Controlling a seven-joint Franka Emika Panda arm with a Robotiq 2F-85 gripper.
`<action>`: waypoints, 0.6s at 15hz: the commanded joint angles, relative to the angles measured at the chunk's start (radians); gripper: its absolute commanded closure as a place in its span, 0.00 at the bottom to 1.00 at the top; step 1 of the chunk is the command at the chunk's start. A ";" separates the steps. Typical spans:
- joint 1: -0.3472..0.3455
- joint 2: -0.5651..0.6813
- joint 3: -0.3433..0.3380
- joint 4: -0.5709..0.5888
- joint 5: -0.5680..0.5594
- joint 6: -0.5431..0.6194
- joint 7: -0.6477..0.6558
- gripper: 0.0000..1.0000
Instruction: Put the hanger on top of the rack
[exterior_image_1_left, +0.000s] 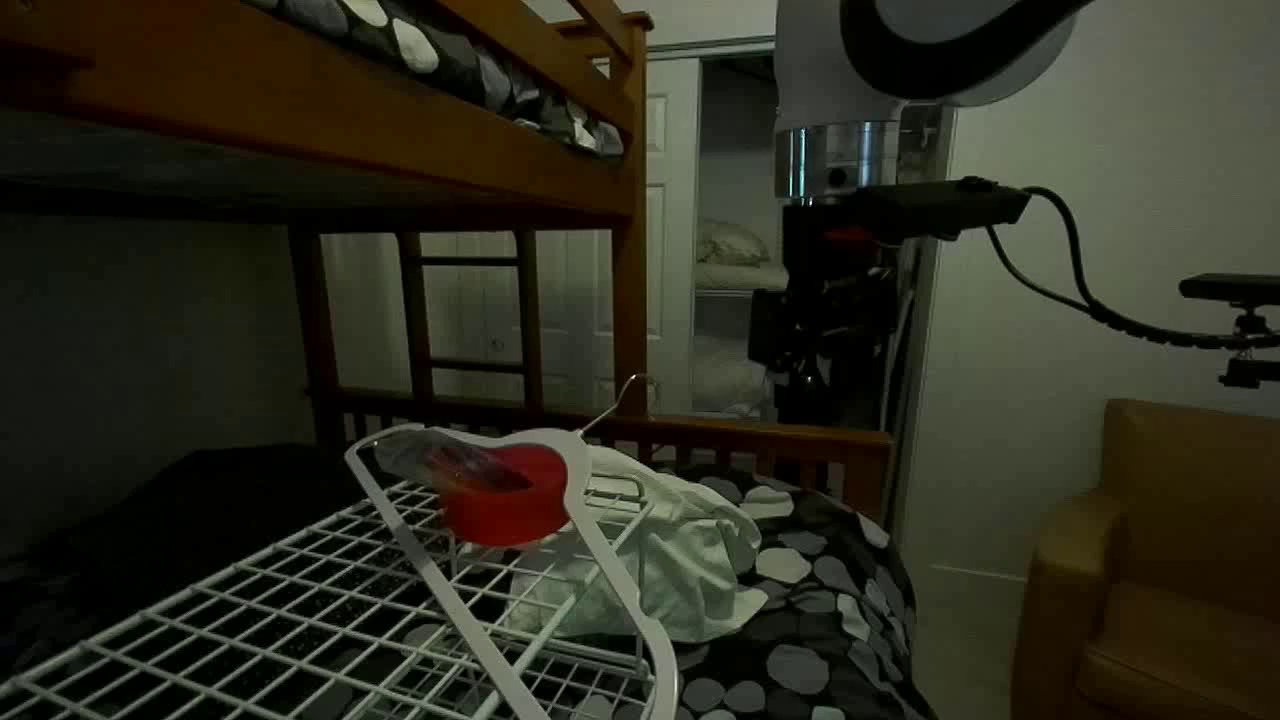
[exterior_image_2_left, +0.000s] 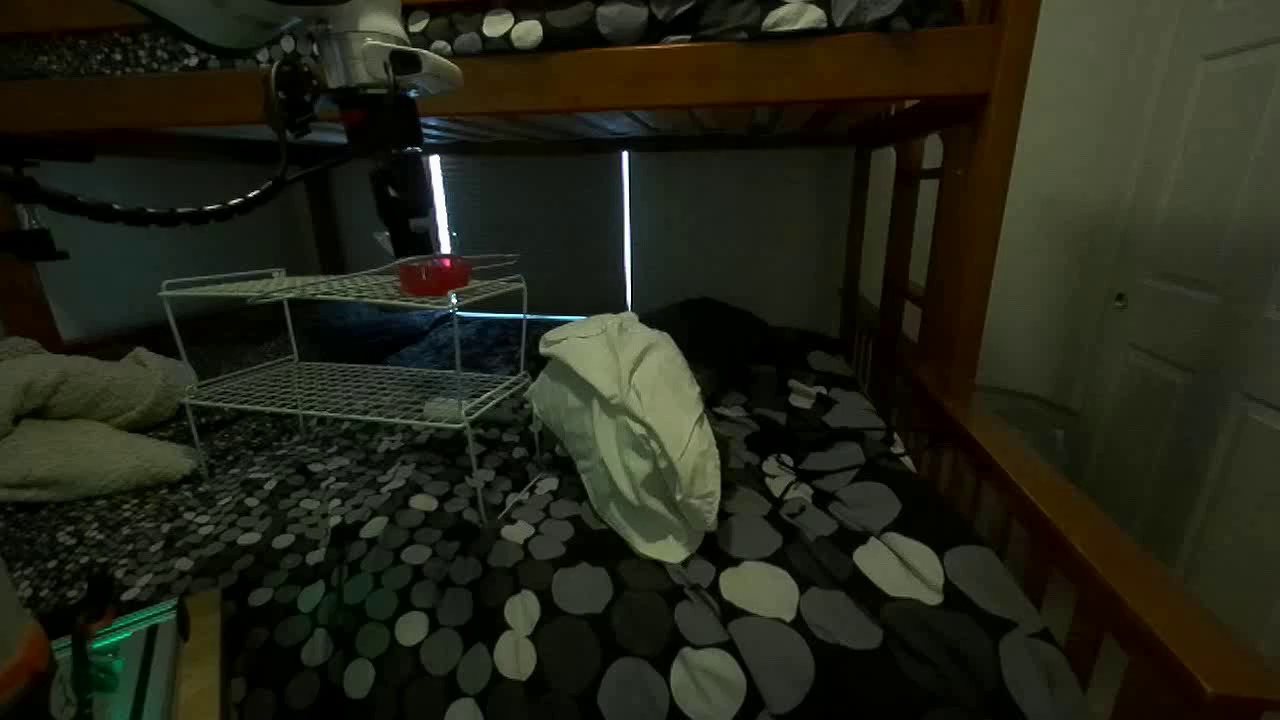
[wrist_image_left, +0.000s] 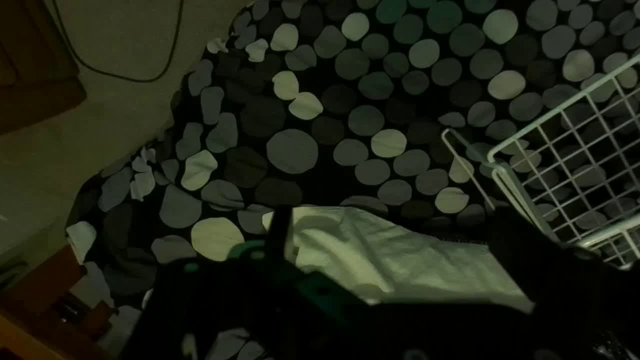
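There is one big wooden bunk bed (exterior_image_2_left: 720, 80), and it has two beds, one up and one down. There is one brown chair (exterior_image_1_left: 1165, 560). On the low bed stands one white wire rack (exterior_image_2_left: 340, 390) with two shelves. One fuzzy blanket (exterior_image_2_left: 85, 430) lies by one end of the rack, and one pale cloth (exterior_image_2_left: 635, 430) sits in a heap by the other end. One black claw (wrist_image_left: 390, 222) hangs in the air. Its two fingers (wrist_image_left: 280, 232) are wide apart, and it holds nothing; the pale cloth shows down below, between them. One white hanger (exterior_image_1_left: 577, 478) is on top of the rack. In an exterior view it is lower than the claw, to the left, and not touching it. One red round thing (exterior_image_1_left: 505, 515) is up there too, inside the hanger's outline. What it is, I can't tell, and I can't tell if the two touch.
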 joint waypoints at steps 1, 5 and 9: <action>0.020 0.005 -0.016 0.003 -0.010 -0.003 0.009 0.00; -0.025 -0.031 -0.082 -0.058 -0.037 -0.010 -0.005 0.00; -0.129 -0.012 -0.226 -0.150 -0.063 0.019 -0.019 0.00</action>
